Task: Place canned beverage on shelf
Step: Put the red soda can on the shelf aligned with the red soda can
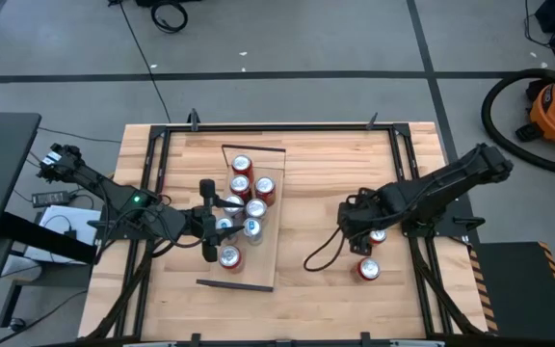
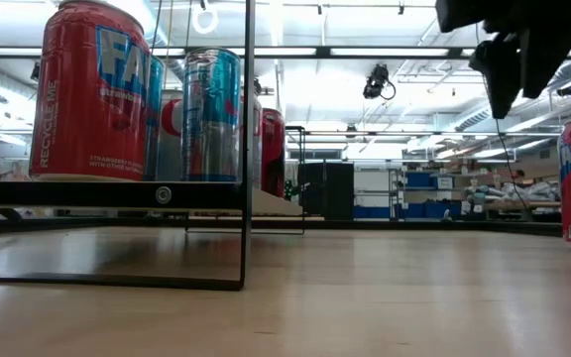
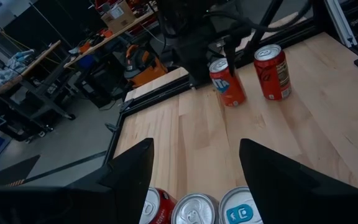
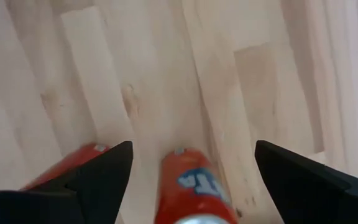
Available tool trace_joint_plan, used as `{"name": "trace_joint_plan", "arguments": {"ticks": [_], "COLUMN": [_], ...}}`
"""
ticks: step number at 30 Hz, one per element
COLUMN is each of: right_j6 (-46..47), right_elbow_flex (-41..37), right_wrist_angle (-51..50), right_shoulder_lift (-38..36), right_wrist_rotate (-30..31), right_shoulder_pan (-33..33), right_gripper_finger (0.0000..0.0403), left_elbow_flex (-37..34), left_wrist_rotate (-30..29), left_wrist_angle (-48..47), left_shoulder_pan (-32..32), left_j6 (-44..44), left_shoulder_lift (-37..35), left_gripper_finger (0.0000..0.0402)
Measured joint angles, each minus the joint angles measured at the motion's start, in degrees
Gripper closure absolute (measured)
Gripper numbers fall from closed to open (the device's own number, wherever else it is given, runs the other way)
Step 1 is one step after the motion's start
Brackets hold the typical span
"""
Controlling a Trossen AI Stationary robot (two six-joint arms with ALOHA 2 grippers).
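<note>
Fingers [image 4: 86, 177] of right gripper [image 4: 191, 180] spread wide over orange can [image 4: 194, 186] near table [image 1: 316, 193] right edge, apparently not touching. Left gripper [image 3: 194, 180] fingers released, empty, above shelf [image 1: 268, 246] cans [image 1: 244, 202].

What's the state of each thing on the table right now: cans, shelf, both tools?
shelf: raised above the table on a thin black frame, loaded with upright cans.
cans on shelf: upright, clustered together.
two loose cans: upright on the table, not yet shelved.
left tool: open, above the shelved cans, holding nothing.
right tool: open, over a loose can, not gripping.
</note>
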Motion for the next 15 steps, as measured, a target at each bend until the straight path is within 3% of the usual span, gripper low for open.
{"name": "trace_joint_plan", "arguments": {"ticks": [7, 15], "right_j6": [1.85, 3.34], "right_elbow_flex": [-0.73, -5.12], "right_wrist_angle": [-6.03, -5.95], "right_shoulder_lift": [-0.70, -0.28], "right_wrist_rotate": [-2.61, -2.80], "right_shoulder_pan": [1.12, 3.27], "right_gripper_finger": [0.0050, 0.0050], "left_elbow_flex": [0.00, 0.00], "left_wrist_rotate": [0.00, 0.02], "left_wrist_angle": [0.02, -0.02], "left_shoulder_pan": [0.02, 0.02], "left_j6": [-0.13, -0.46], "left_shoulder_lift": [0.00, 0.00], "left_gripper_finger": [0.0153, 0.0153]}}
